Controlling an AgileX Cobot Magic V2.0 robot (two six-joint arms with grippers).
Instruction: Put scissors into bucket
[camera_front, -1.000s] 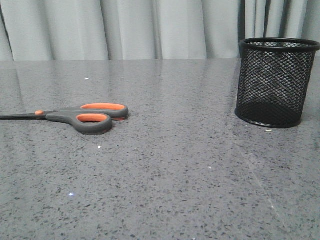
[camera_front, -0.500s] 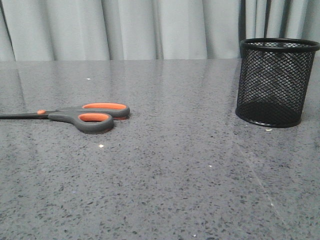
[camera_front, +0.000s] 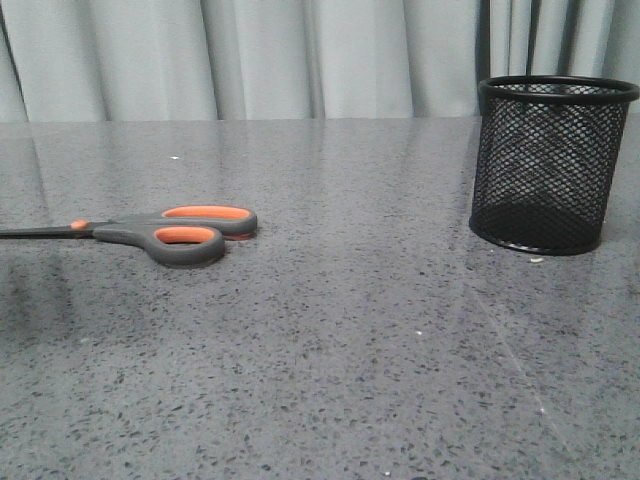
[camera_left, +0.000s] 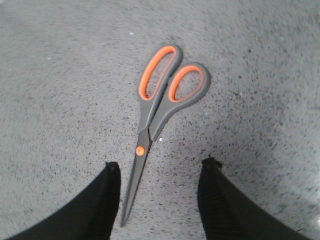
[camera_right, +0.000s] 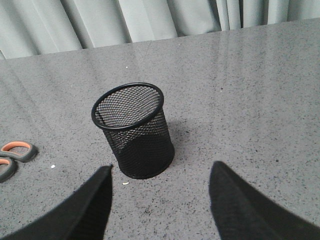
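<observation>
The scissors lie flat and closed on the grey table at the left, handles to the right, blades running off the left edge. The left wrist view shows them with the blades beyond my open fingers. My left gripper is open well above the table, still short of the scissors, holding nothing. The black mesh bucket stands upright at the far right. My right gripper is open and empty, still well back from the bucket. No gripper shows in the front view.
Grey curtains hang behind the table's far edge. The scissor handles show at the edge of the right wrist view. A small white speck lies by the bucket's base.
A faint shadow has spread over the table at the left below the scissor blades. The scissors and bucket have not moved.
</observation>
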